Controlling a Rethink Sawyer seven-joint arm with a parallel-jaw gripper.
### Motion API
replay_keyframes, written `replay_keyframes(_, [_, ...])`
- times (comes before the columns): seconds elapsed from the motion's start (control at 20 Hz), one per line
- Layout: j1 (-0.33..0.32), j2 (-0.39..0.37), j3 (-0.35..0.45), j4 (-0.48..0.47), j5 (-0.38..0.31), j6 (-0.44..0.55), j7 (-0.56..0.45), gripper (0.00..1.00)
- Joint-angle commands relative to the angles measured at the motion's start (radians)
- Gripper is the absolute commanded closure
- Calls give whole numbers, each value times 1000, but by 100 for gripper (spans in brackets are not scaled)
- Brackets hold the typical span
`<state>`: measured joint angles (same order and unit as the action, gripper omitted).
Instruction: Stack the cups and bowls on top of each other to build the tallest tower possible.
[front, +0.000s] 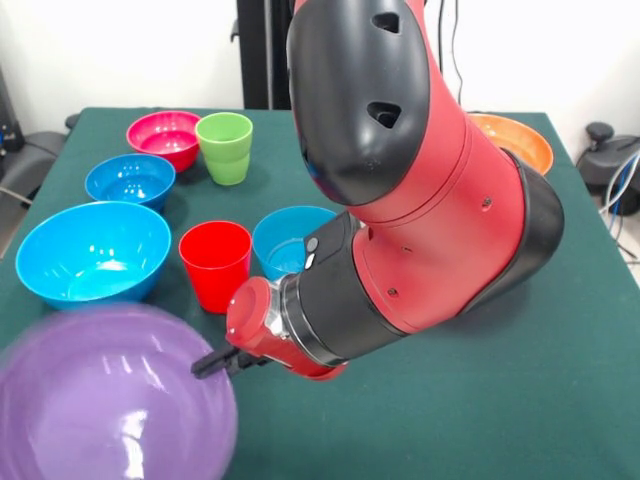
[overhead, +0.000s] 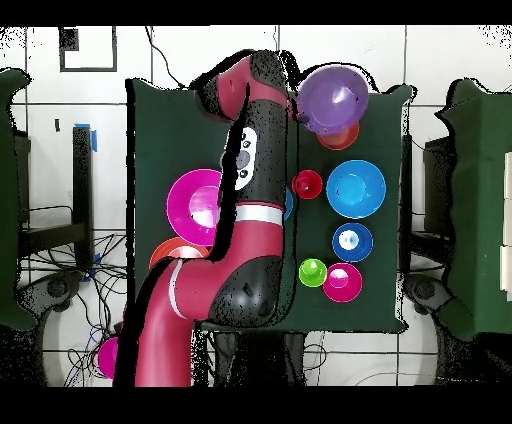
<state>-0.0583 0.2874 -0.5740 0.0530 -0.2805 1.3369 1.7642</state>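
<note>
one purple bowl (front: 110, 395) held by fingers (front: 212, 364), red cup (front: 215, 262) just behind, arm (front: 420, 190) hiding table (front: 480, 400)

the arm (front: 440, 200) — glossy red shells with black joint covers, small screws, two dark oval recesses

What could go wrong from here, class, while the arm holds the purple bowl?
1. The gripper holds the purple bowl only at its rim, jaws shut on one edge. The bowl looks blurred, so it might swing or slip out.
2. The red cup and a small blue bowl stand close beside the wrist. A sweep of the arm could knock them over.
</note>
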Motion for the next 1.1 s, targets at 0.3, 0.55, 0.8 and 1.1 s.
replay_keyframes(0.3, [4,-1,19,15,33,-53,-208,100])
replay_keyframes(0.55, [6,0,14,14,33,-54,-205,100])
replay_keyframes(0.8, [21,-27,10,54,22,-73,-185,100])
replay_keyframes(1.1, [31,-58,13,89,25,-74,-190,100])
